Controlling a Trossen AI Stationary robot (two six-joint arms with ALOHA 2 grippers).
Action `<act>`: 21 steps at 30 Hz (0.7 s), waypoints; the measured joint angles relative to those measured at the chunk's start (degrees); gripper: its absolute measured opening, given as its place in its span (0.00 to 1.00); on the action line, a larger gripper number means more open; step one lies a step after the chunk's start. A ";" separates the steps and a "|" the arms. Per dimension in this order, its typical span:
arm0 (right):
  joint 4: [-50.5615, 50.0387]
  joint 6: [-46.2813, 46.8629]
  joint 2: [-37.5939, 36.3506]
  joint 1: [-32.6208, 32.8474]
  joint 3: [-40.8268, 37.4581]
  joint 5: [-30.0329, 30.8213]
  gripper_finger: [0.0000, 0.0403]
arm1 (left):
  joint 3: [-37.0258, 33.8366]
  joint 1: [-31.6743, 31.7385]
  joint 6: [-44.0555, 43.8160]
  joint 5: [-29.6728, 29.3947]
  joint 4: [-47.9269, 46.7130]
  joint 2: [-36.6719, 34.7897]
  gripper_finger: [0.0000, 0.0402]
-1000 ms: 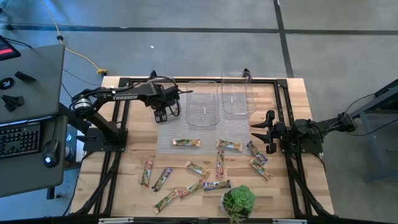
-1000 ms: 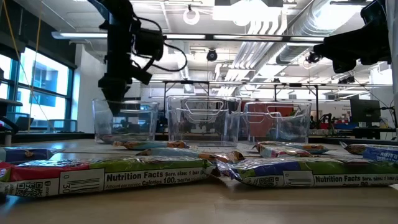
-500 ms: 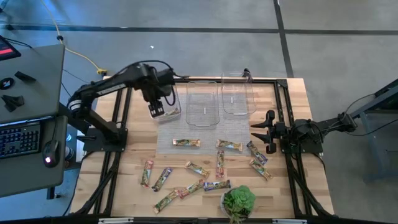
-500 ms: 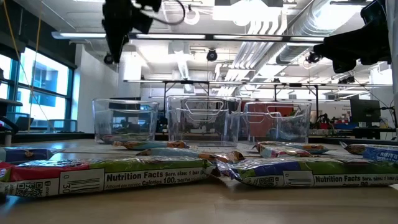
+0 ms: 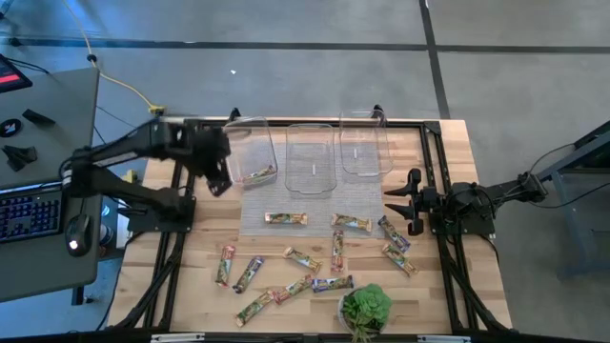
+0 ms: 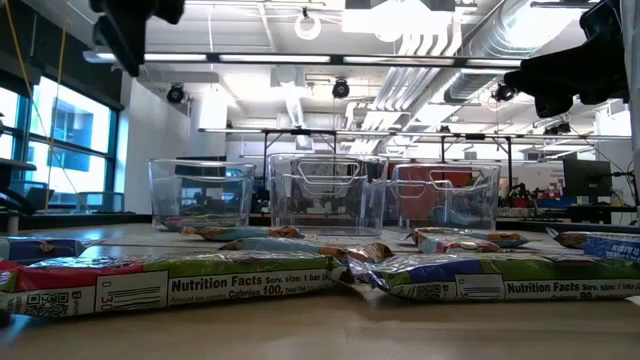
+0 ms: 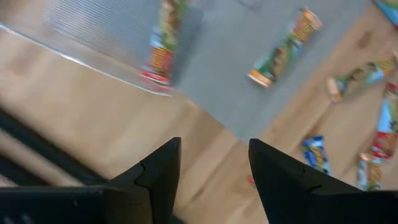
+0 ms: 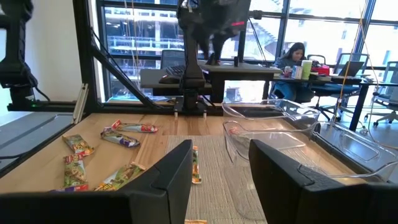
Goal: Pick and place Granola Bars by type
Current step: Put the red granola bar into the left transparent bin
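Several foil-wrapped granola bars lie flat on the wood near the table's near edge, among them a green-gold one on the grey mat and a blue-purple one. One green-gold and red bar lies on the floor of the left clear bin; the left wrist view shows this bar too. My left gripper hangs open and empty above the wood just left of that bin, high over the table in the low view. My right gripper waits open at the table's right side.
Two more clear bins, the middle one and the right one, stand in a row at the far side. A green potted plant sits at the near edge among the bars. Black frame rails run along both sides.
My left gripper has risen out of the left bin and swung toward the table's left edge, ending high beside the bin. A bar lies in that bin where the gripper was. The right arm has kept still.
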 joint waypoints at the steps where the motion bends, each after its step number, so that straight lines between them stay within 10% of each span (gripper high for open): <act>1: 0.00 0.01 0.00 0.00 -0.02 0.00 0.36 | -2.27 -2.72 -2.49 0.05 1.67 -0.64 0.46; 12: 0.00 0.01 0.00 0.00 0.00 0.00 0.36 | -19.33 -29.84 -38.36 4.04 6.19 1.59 0.46; 21: 0.00 0.02 0.00 -0.01 -0.02 0.00 0.36 | -26.98 -39.18 -62.11 4.73 19.87 2.29 0.46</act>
